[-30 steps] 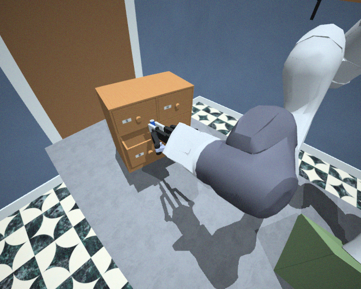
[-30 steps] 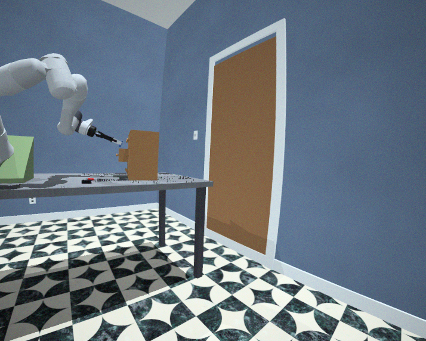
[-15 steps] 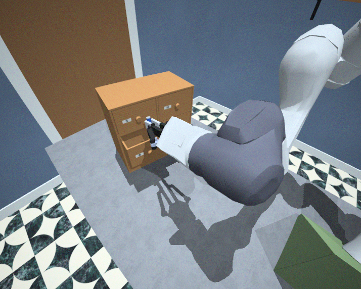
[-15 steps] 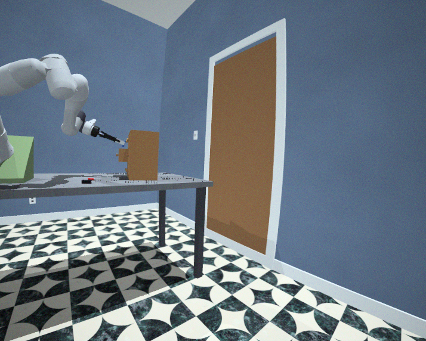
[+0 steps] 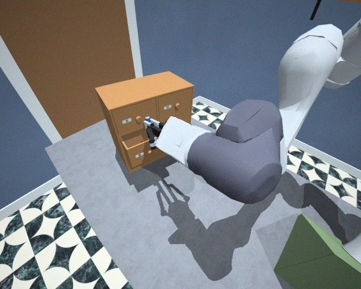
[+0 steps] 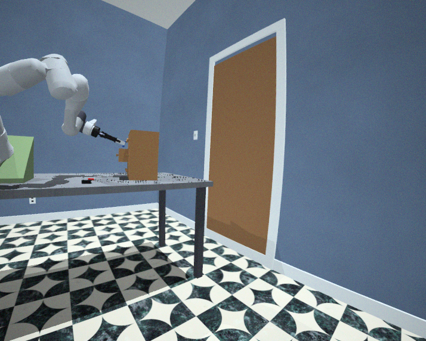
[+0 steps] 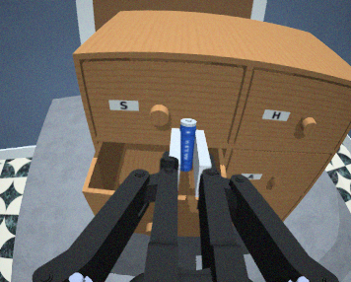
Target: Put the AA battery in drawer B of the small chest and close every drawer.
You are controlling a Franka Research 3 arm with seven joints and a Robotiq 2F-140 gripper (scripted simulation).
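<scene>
Blue and cylindrical, the battery [image 5: 147, 119] [image 7: 187, 145] — gripped between flat-padded jaws [image 5: 151, 123] [image 6: 123, 143] — hangs over the wood-grained chest's [image 5: 144, 87] [image 6: 143, 156] [image 7: 197, 36] open drawer [image 5: 137, 156] [image 6: 123, 155] [image 7: 107, 197].

Beyond the tool [image 5: 151, 124] [image 6: 124, 143] [image 7: 186, 142], wrist view: plate "S" [image 7: 123, 105] on upper drawer [image 7: 143, 84], ahead and left of tool. Plate "H" [image 7: 276, 115] on upper drawer [image 7: 296, 99], ahead and right. Plate "A" [image 7: 251, 176] on drawer below H, right of tool. Battery lettering too small to read.

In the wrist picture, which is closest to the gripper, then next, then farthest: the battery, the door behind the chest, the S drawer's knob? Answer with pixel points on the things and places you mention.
1. Blue battery [image 5: 147, 119] [image 7: 186, 148], between the fingertips
2. S drawer's knob [image 5: 138, 119] [image 7: 159, 114], just beyond, left
3. Door [image 5: 75, 60] [image 6: 245, 142] [image 7: 173, 5], behind the chest
</scene>
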